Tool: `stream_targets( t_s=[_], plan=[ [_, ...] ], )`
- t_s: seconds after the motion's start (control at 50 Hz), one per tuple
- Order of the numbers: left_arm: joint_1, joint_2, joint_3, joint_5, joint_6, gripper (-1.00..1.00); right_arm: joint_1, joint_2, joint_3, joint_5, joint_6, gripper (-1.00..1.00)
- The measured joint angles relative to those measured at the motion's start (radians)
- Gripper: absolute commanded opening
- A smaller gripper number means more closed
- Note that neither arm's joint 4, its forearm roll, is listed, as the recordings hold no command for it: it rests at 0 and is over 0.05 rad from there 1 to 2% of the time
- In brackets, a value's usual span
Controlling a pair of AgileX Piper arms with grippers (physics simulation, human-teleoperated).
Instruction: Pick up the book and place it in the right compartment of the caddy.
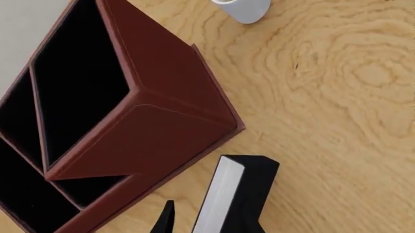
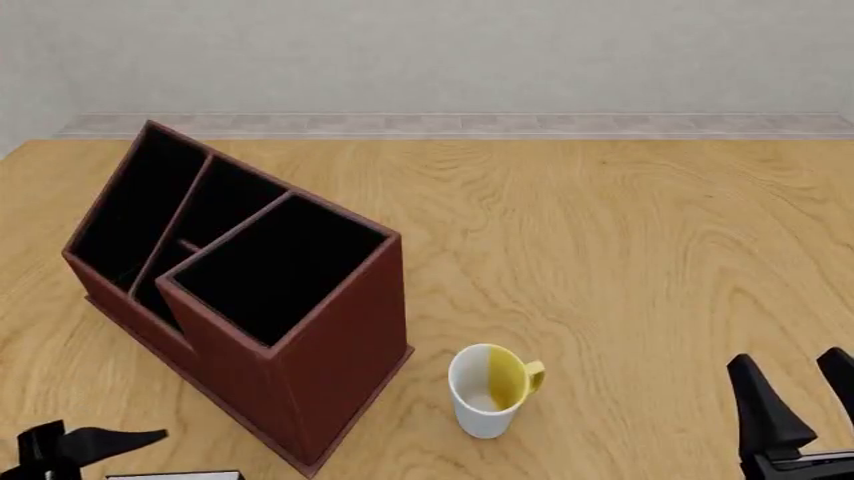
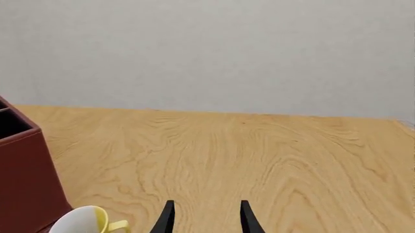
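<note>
While the book (image 1: 224, 196) shows mainly in the left wrist view, it sits there between the left gripper's (image 1: 211, 221) fingers, standing edge-on with its white page edges and black cover both showing, resting on the table (image 1: 337, 121) and just beside the caddy's (image 1: 162, 131) near corner. One thin finger tip lies on the page side and a broader black part runs along the cover side, with the jaws still open around the book. From the front view, only a pale sliver of the book (image 2: 174, 475) peeks in at the near left edge, next to the left gripper (image 2: 80, 445), on the near side of the caddy (image 2: 334, 350).

That dark red-brown box stands on the left half of the table (image 2: 641, 250), turned at an angle, with its slanted top open to the camera. Its right compartment (image 2: 280, 265), the large squarish black-lined opening, holds nothing, and the two narrow slots (image 2: 174, 215) lie on its far left side.

Just right of the caddy's near corner stands a white mug (image 2: 487, 390) with a yellow inside and yellow handle, apart from the box.

At the near right, the right gripper (image 2: 801, 405) hovers over bare wood with its fingers spread apart and nothing between them; its own wrist view shows the same gap (image 3: 206, 218), with the mug (image 3: 87, 221) and the caddy (image 3: 26, 179) to its left.
</note>
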Motion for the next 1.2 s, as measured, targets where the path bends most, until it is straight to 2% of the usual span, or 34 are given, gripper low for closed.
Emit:
stream_targets(
  t_s=[0.26, 0.84, 0.86, 1.2],
  plan=[
    [-0.028, 0.027, 0.041, -0.053, -0.038, 1.0, -0.008, 0.005, 0.003, -0.004, 0.001, 1.0],
    [-0.058, 0.062, 0.054, -0.057, -0.114, 1.0, -0.017, 0.015, 0.005, -0.013, 0.002, 1.0],
    [-0.059, 0.063, 0.055, -0.058, -0.116, -1.0, -0.017, 0.015, 0.005, -0.012, 0.002, 1.0],
    [-0.095, 0.057, 0.043, -0.066, -0.202, -1.0, -0.025, -0.008, 0.0, 0.015, 0.006, 1.0]
  ],
)
